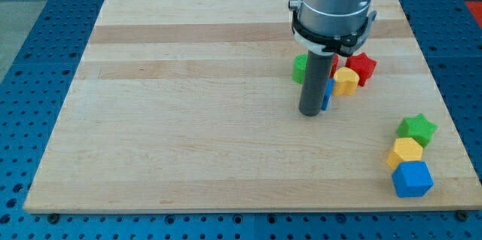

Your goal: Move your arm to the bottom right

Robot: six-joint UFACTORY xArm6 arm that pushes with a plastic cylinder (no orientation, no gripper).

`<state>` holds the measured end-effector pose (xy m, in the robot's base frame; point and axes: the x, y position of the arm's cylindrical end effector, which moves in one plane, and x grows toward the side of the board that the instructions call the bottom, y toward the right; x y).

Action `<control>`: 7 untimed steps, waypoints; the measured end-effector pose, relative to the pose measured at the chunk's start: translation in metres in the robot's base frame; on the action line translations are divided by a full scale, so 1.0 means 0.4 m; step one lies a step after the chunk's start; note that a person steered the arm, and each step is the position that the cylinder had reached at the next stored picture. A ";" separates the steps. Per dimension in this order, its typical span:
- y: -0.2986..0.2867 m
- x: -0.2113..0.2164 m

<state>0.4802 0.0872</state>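
Note:
My tip [310,112] rests on the wooden board [188,120], right of the middle. It stands just in front of a cluster of blocks: a green block [300,67] partly hidden behind the rod, a blue block [328,94] touching the rod's right side, a yellow block [346,80] and a red star [361,67]. At the view's bottom right sit a green star [417,129], a yellow block [407,152] and a blue cube [413,179], lined up in a short column, well to the right of my tip.
The board lies on a blue perforated table [30,82]. The arm's grey body [335,3] hangs over the board's top right part and hides some of it.

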 end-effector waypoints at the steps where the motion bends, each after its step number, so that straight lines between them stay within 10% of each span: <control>1: -0.026 0.001; 3: -0.032 0.343; 7: 0.096 0.347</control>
<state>0.6189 0.1256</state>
